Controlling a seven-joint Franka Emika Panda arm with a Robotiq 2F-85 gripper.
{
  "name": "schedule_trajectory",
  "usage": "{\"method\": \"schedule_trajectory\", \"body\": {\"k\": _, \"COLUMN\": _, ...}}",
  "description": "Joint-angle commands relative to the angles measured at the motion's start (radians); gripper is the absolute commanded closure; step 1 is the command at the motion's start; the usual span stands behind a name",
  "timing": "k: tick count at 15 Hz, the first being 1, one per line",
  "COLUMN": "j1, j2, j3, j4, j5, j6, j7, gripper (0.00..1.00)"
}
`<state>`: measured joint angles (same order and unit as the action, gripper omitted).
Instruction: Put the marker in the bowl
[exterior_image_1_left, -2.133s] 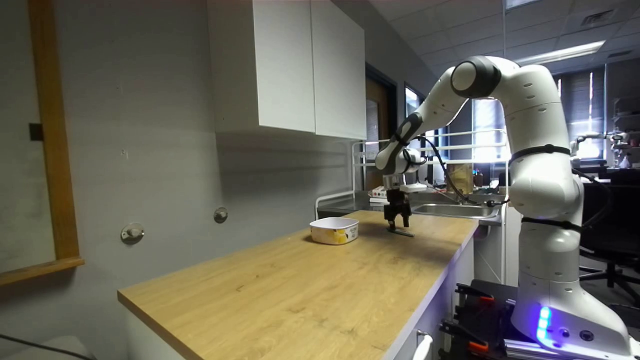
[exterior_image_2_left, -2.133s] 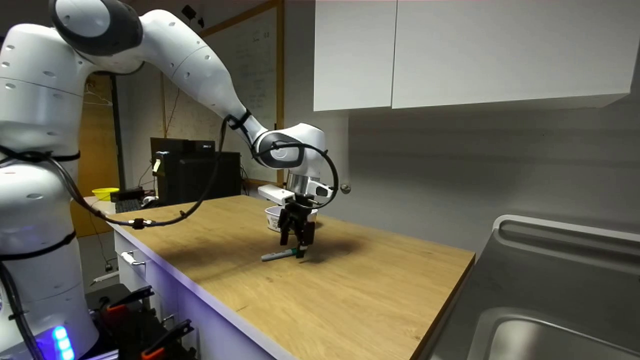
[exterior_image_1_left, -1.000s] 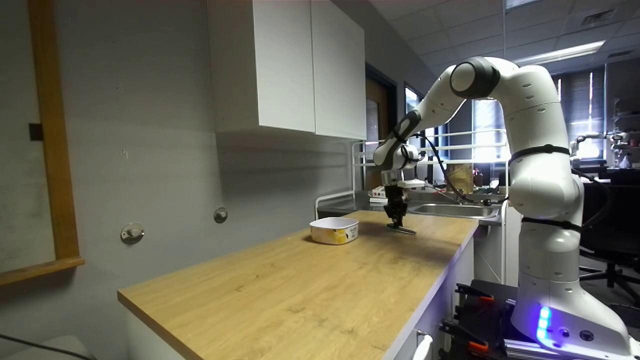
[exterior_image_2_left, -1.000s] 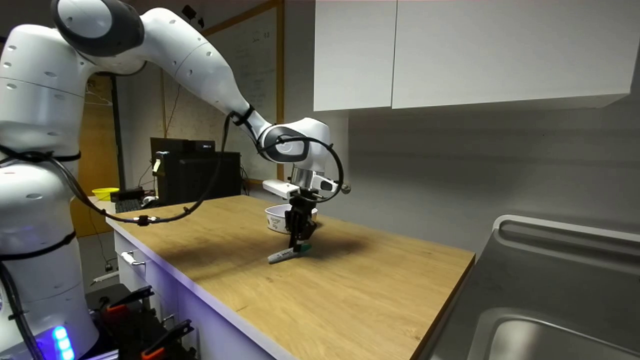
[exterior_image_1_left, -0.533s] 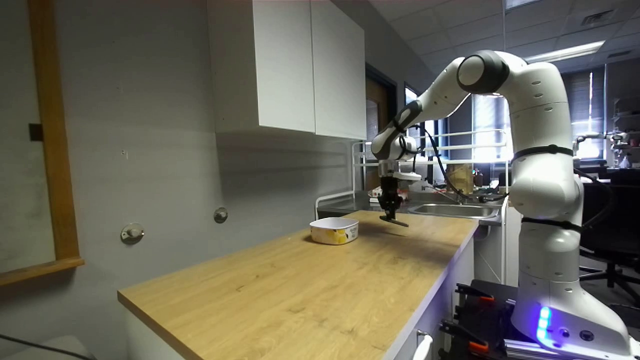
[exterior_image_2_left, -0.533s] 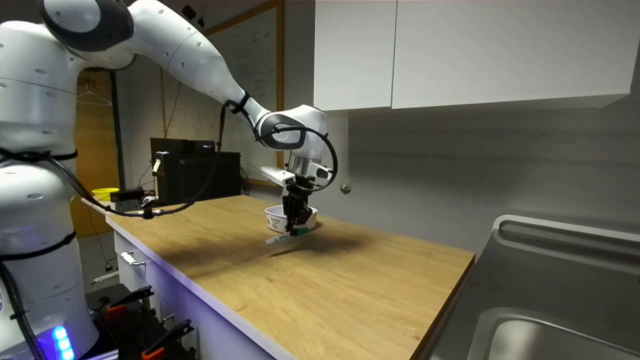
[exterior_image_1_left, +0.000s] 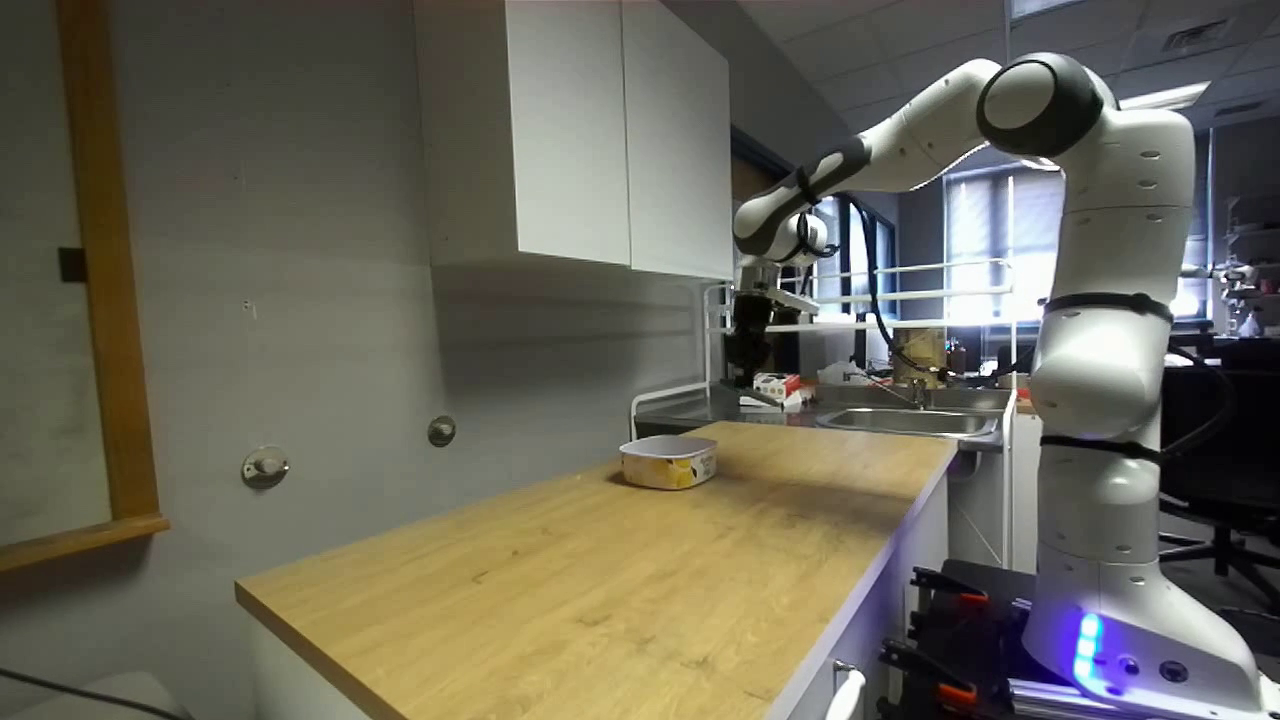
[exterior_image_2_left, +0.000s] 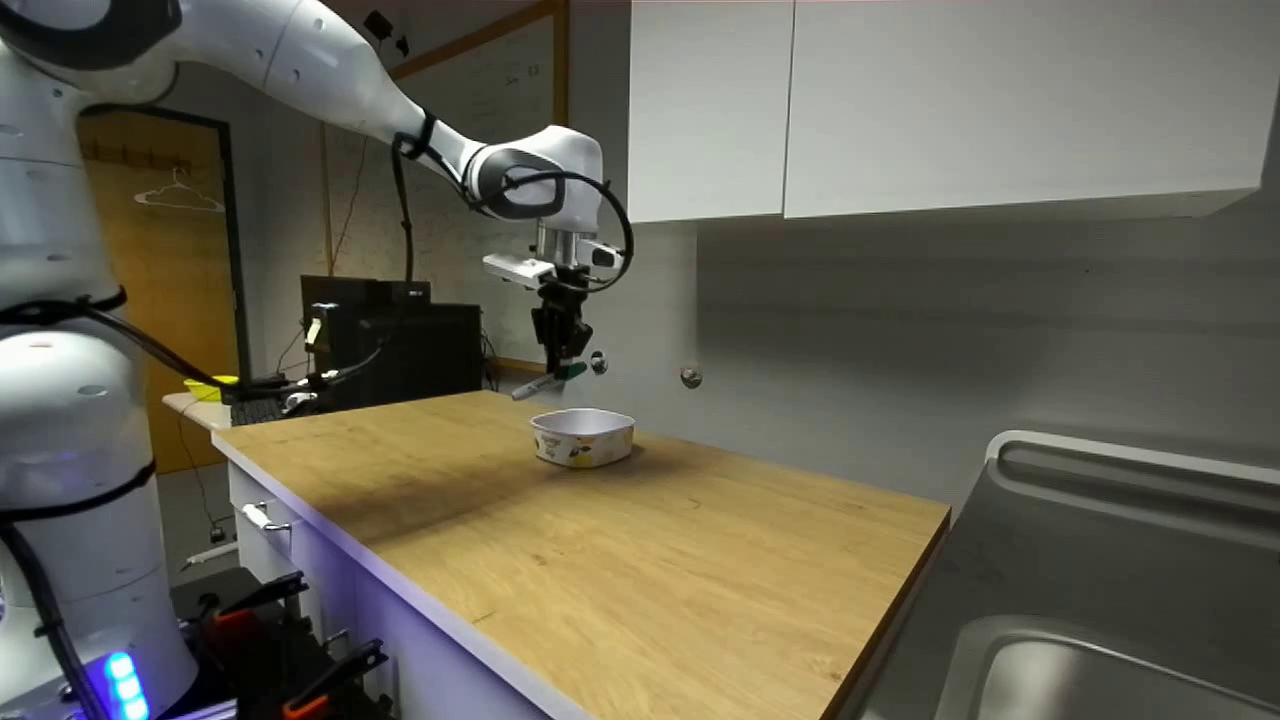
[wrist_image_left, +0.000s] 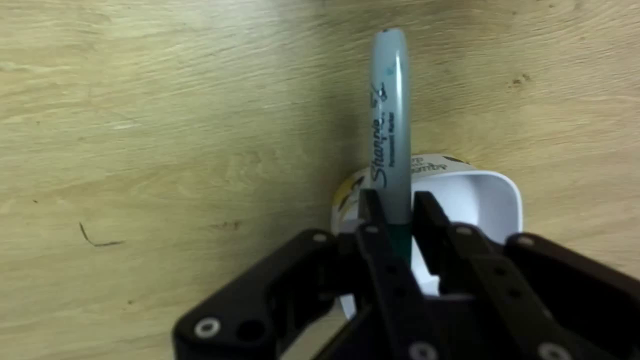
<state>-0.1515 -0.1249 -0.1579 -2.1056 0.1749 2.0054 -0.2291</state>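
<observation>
Grips the marker (wrist_image_left: 391, 125) near its green end between fingers (wrist_image_left: 429, 215) closed to its thickness. Holds it higher than the bowl (exterior_image_2_left: 582, 452), apart from it. In the wrist view, aims the grey end past the bowl's rim; in both exterior views, slants the long axis down toward that end.

marker (wrist_image_left: 392, 125): grey, green end | bowl (exterior_image_2_left: 580, 452): white, yellow-patterned | counter (exterior_image_2_left: 650, 580): tan wood-grain
</observation>
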Motion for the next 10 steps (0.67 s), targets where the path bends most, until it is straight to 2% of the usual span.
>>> {"method": "schedule_trajectory", "body": {"k": 1, "j1": 0.048, "j2": 0.011, "j3": 0.036, "j4": 0.040, "j5": 0.007, "j6": -0.009, "j7": 0.039, "gripper": 0.93}}
{"method": "schedule_trajectory", "body": {"k": 6, "j1": 0.102, "j2": 0.107, "j3": 0.087, "j4": 0.112, "j5": -0.012, "j6": 0.004, "j7": 0.083, "gripper": 0.93}}
{"method": "schedule_trajectory", "body": {"k": 10, "j1": 0.122, "j2": 0.226, "j3": 0.115, "j4": 0.221, "j5": -0.048, "j6": -0.005, "j7": 0.123, "gripper": 0.93}}
